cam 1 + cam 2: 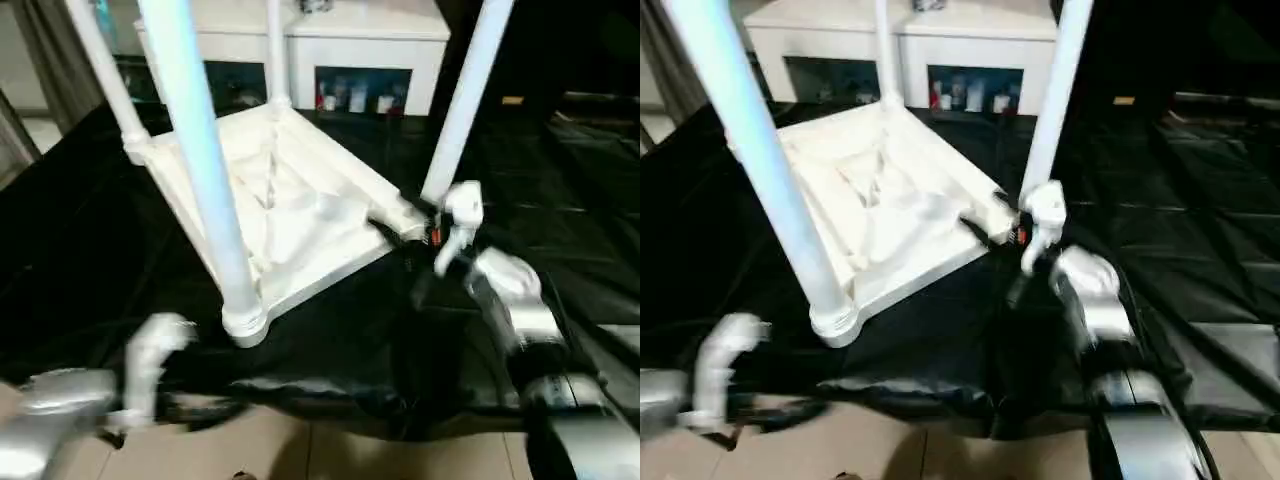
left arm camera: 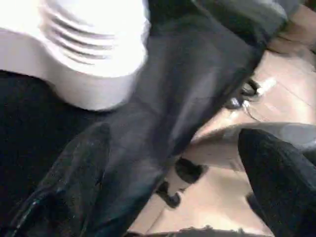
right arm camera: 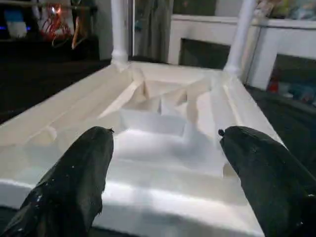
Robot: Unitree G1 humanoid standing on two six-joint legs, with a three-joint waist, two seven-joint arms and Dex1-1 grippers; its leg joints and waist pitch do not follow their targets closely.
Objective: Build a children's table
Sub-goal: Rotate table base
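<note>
The table top (image 1: pixel 290 215) lies upside down on the black sheet (image 1: pixel 90 250), all four legs (image 1: pixel 200 160) standing in its sockets. My right pincer (image 3: pixel 165 148) gapes wide at its near edge, my left pincer (image 2: pixel 173 163) wide by the corner. To flip it I should grip the rim squarely.

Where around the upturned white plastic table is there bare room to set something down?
Free: the black sheet right of the upturned white plastic table top, and left of it toward the grey curtain. Crowded: the top's near edge, between the left gripper and right gripper, and behind, by the white cabinet.
</note>
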